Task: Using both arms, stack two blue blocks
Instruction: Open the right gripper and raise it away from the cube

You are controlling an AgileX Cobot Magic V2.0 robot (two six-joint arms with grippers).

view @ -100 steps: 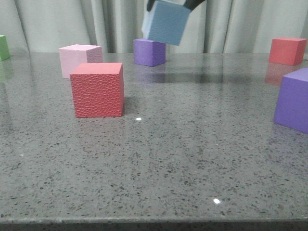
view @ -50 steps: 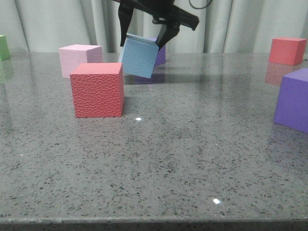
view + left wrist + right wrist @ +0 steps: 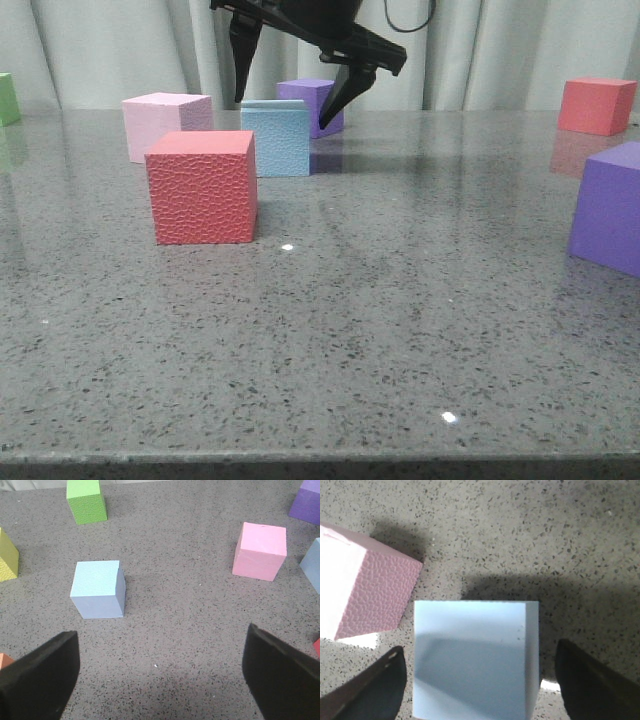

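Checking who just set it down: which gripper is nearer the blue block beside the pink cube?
Right. The right gripper hangs open directly over that blue block, fingers either side. The left gripper is open over bare table, with the other blue block ahead.

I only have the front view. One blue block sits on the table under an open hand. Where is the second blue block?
Observer: It shows in the left wrist view. The second blue block rests on the table with nothing on top of it, ahead of the open left hand.
Operator: Which hand is above my block?
Observer: The right hand. Its wrist view shows the first blue block between the open fingers, with a gap on each side.
Operator: Is anything crowding the second block?
Observer: No. A green cube and a yellow cube both stand apart from it.
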